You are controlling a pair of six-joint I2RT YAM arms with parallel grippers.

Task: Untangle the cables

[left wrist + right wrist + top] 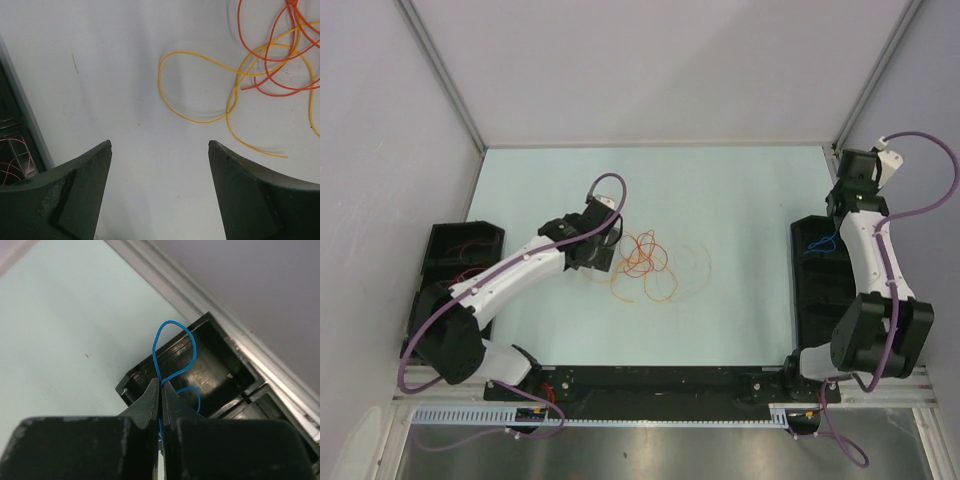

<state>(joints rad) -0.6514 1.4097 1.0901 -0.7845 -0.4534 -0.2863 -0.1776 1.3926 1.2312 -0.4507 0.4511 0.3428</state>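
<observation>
A tangle of cables [646, 262] lies on the pale table: orange-yellow loops [200, 57], red-orange loops [272, 60], and a faint pale arc [706, 266] to their right. My left gripper [604, 254] is open and empty just left of the tangle; in the left wrist view [160, 145] its jaws stand wide apart over bare table, the yellow loop just ahead. My right gripper [161, 382] is shut on a blue cable [172, 325], which loops out over the black right tray [215, 365]. From above it is at the table's right edge [832, 222].
A black compartment tray [460, 250] at the left edge holds thin red wires [12, 157]. The right tray [817, 290] stands along the right edge. Grey walls enclose the table on three sides. Both arm bases sit on the black rail [650, 380] at the near edge.
</observation>
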